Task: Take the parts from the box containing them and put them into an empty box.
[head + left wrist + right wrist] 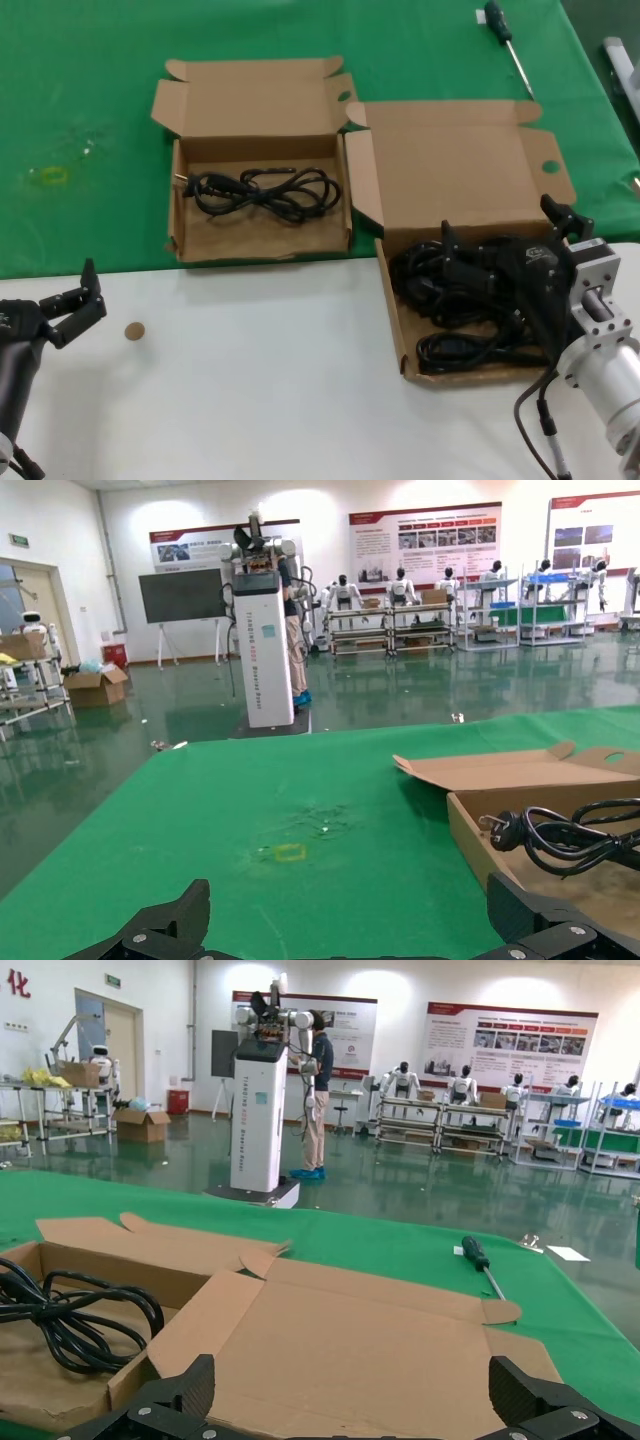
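The larger cardboard box (392,300) with its tall lid flap (350,1345) lies at the right and holds a heap of several black coiled cables (450,300). My right gripper (505,230) hangs open just over that heap, and its wrist view shows only the flap between the fingers (175,1395). The smaller box (178,215) at the left holds one coiled cable (265,190), which also shows as cable (570,835) and cable (70,1320). My left gripper (75,298) waits open over the white table at the near left, well short of the smaller box (480,830).
A black-handled screwdriver (505,40) lies on the green cloth behind the larger box, also seen as screwdriver (480,1260). A small brown disc (134,331) sits on the white table. A yellow mark (50,175) is on the cloth at far left.
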Robot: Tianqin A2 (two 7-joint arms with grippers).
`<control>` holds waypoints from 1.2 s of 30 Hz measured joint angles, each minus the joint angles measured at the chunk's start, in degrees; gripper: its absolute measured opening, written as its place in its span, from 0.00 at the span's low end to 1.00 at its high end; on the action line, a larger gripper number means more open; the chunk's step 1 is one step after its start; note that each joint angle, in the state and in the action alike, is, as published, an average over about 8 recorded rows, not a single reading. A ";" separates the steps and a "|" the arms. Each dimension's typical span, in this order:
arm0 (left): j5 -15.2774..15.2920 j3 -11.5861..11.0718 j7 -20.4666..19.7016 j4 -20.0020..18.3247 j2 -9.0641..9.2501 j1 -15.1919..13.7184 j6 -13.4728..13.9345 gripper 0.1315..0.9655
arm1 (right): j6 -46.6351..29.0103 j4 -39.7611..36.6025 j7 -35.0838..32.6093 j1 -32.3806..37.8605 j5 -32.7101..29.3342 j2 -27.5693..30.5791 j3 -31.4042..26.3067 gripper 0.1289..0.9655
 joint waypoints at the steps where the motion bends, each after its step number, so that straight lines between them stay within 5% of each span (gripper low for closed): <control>1: 0.00 0.00 0.00 0.00 0.00 0.00 0.00 1.00 | 0.00 0.00 0.00 0.00 0.00 0.00 0.00 1.00; 36: 0.00 0.00 0.00 0.00 0.00 0.00 0.00 1.00 | 0.00 0.00 0.00 0.00 0.00 0.00 0.00 1.00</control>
